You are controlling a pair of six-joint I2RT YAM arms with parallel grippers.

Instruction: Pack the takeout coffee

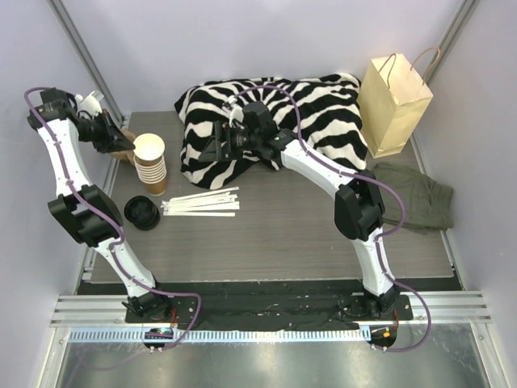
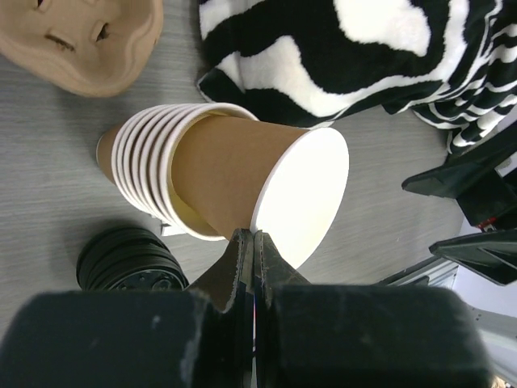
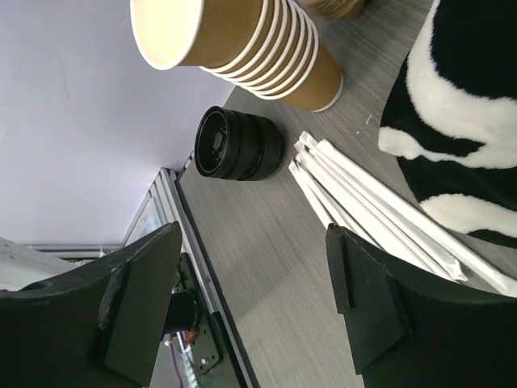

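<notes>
No lidded coffee cup shows in any view. A stack of lidless kraft paper cups (image 1: 152,171) stands at the table's left; it also shows in the left wrist view (image 2: 133,153) and the right wrist view (image 3: 283,61). My left gripper (image 2: 254,236) is shut on the rim of the top paper cup (image 2: 242,170), which sits tilted and partly out of the stack. In the top view the left gripper (image 1: 121,141) is just left of the stack. A stack of loose black lids (image 1: 142,212) lies near it. My right gripper (image 3: 252,242) is open and empty above the table.
Paper-wrapped straws (image 1: 202,202) lie right of the lids. A zebra-striped cloth (image 1: 275,113) covers the back middle, under my right gripper (image 1: 216,145). A kraft paper bag (image 1: 393,101) stands at the back right, a green cloth (image 1: 416,194) before it. A pulp cup carrier (image 2: 85,40) lies behind the cups.
</notes>
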